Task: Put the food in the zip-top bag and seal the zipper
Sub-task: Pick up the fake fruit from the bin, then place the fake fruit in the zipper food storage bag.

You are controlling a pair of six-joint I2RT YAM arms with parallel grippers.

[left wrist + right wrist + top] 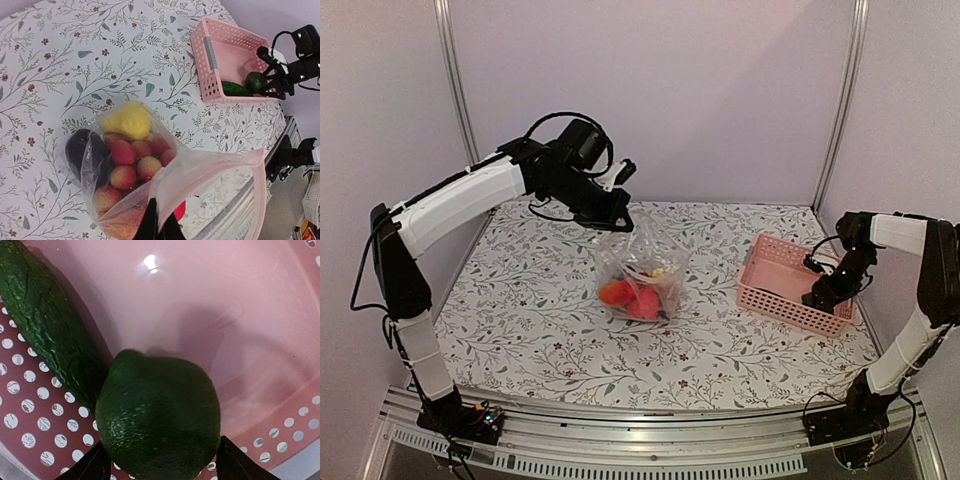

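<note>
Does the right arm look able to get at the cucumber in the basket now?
Probably not directly: the right gripper is in the basket, but a round green fruit sits between its fingers, beside the cucumber.

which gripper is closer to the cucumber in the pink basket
Right. The right gripper is down in the basket, its fingers either side of a round green fruit beside the cucumber. The left gripper is across the table, pinching the rim of the bag.

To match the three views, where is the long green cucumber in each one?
Top external: cannot make it out; the right arm hides that end of the pink basket.
Left wrist: the cucumber lies upper right, inside the basket.
Right wrist: upper left, slanting.
Shared landmark: the pink basket.
</note>
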